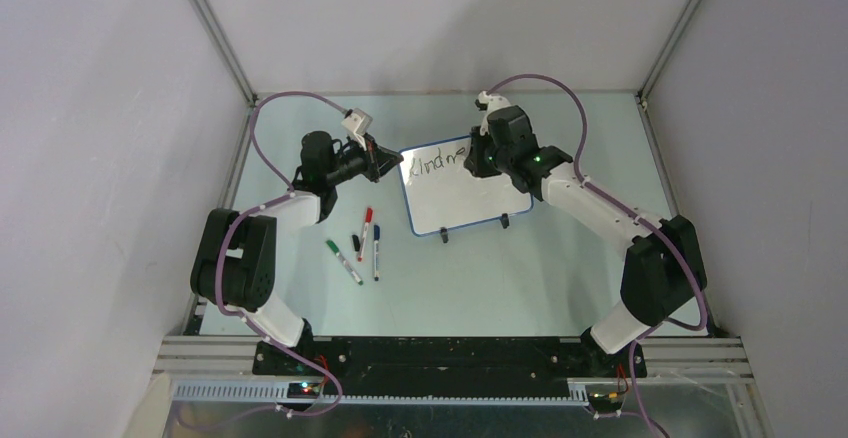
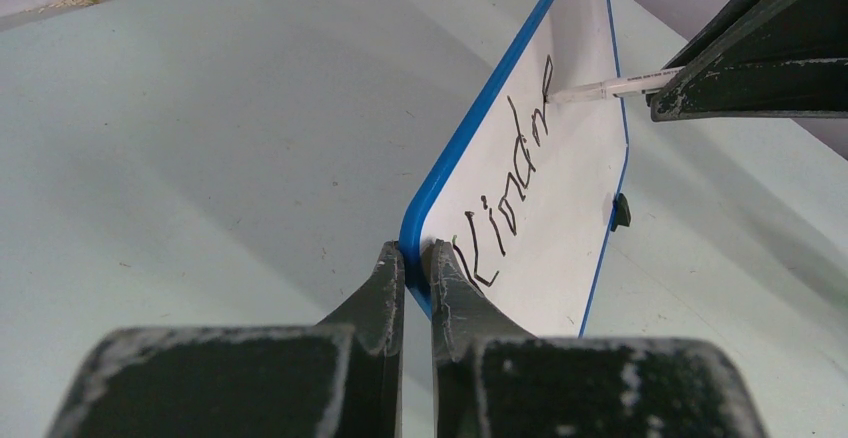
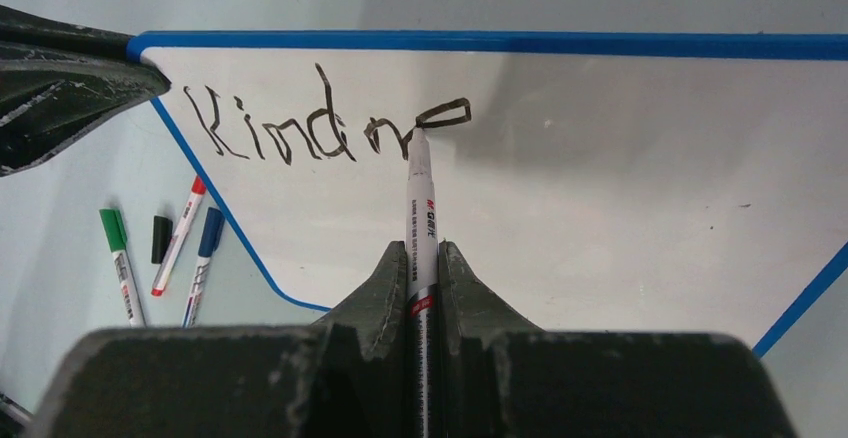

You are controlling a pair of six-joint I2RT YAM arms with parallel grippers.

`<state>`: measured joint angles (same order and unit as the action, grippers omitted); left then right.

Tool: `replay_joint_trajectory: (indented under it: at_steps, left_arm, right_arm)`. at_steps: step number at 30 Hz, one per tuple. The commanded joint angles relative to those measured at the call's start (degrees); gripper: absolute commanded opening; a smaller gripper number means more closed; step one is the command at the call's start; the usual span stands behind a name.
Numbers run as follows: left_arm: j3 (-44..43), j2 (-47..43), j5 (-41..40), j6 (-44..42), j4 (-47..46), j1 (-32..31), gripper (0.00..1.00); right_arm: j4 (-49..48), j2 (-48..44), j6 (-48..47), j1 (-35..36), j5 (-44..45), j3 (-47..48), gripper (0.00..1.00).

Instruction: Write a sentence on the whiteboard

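The whiteboard [image 1: 468,194] stands tilted on two black feet in the middle of the table, blue-rimmed. Black letters "Kindne" of the sentence [image 3: 300,128] run along its top. My left gripper [image 2: 417,258] is shut on the whiteboard's blue top-left corner [image 2: 415,226], one finger on each side of the rim. My right gripper [image 3: 423,258] is shut on a white marker [image 3: 420,208] whose black tip touches the board under the last letter. In the top view the right gripper [image 1: 478,158] sits at the board's upper right and the left gripper [image 1: 392,164] at its upper left.
On the table left of the board lie a green-capped marker [image 1: 343,260], a red-capped marker [image 1: 365,232], a blue-capped marker [image 1: 376,251] and a loose black cap [image 1: 356,242]. The grey enclosure walls [image 1: 110,138] close in both sides and the back.
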<state>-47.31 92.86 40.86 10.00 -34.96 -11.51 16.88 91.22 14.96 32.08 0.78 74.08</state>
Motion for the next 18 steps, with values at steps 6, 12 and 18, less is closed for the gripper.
replay_joint_trajectory:
  at_steps: [6, 12, 18]
  left_arm:
    - [1.53, -0.73, -1.91, -4.37, 3.31, -0.64, 0.00]
    - [1.60, -0.75, -1.96, -4.46, 3.32, -0.68, 0.00]
    - [1.61, -0.76, -2.09, -4.46, 3.31, -0.70, 0.00]
  right_arm:
    - [3.54, -0.26, -0.88, 0.14, 2.27, 1.03, 0.00]
    - [3.94, -0.71, -0.83, -0.29, 3.85, 0.82, 0.00]
    - [3.47, -1.49, -0.18, -1.01, 4.67, 0.80, 0.00]
